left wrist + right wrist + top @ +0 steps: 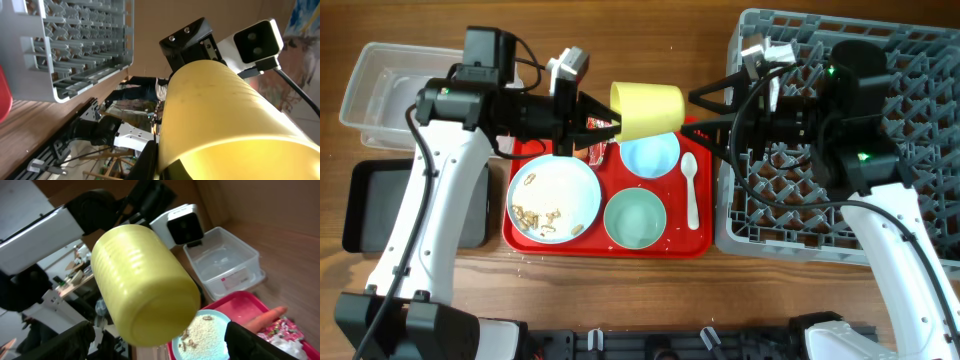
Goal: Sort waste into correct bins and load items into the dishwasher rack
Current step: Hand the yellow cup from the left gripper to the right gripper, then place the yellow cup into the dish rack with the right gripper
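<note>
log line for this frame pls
phase: likely cup handover | left tool: shut on cup, above tray | right tool: open, facing cup base | plate, spoon: on tray

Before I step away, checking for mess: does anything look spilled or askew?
Only the yellow-green cup: it lies sideways in mid-air over the red tray, held by the left gripper. Food scraps sit on the plate.

Overhead: bright, even, diffuse light; faint soft shadows on table (650, 290); focus sharp. Left wrist: cup (225, 115) very close and soft-focused, bright glare band along its lower edge; background dimmer. Right wrist: cup evenly lit; frame edges stretched by wide angle.
</note>
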Motion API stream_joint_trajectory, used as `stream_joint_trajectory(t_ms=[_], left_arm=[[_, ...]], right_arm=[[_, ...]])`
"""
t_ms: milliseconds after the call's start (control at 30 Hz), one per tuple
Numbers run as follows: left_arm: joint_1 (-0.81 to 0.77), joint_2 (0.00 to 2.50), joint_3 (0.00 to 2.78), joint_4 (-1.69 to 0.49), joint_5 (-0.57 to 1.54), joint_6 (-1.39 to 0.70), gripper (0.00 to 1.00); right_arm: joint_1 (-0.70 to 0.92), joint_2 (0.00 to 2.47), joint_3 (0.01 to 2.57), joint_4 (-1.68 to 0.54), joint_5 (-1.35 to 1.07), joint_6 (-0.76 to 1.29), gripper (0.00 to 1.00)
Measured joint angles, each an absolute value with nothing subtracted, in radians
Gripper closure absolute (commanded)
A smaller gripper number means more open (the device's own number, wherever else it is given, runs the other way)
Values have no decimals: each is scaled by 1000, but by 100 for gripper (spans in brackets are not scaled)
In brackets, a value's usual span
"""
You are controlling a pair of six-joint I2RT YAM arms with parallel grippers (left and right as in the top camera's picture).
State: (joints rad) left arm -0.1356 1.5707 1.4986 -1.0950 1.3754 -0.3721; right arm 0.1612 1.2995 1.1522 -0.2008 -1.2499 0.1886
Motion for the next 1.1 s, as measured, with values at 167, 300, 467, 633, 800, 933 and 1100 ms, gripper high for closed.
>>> stream_joint_trajectory(t_ms=[167,300,467,633,800,933,1100], left_arm=[[-182,1571,1499,-1095,1376,-372,96],[-203,1571,1499,-1095,1371,-371,83],[-208,1571,1498,-1080,1348,-358,0],[-182,1571,1498,-1040,1287,-358,0],[-121,1571,1498,-1039,1176,-358,0],[-104,1571,1498,-1038,1119,-358,0],[-104,1571,1498,-1039,1047,-358,0]], right_arm=[[207,1300,1152,-198,-1264,181,20],[228,1303,1152,-196,-1278,178,43],[224,1297,1152,-205,-1258,186,44],[161,1203,1155,-401,-1087,183,44],[42,1088,1161,-796,-667,193,43],[-36,1049,1162,-1048,-369,246,43],[-48,1119,1166,-1232,-197,321,39]])
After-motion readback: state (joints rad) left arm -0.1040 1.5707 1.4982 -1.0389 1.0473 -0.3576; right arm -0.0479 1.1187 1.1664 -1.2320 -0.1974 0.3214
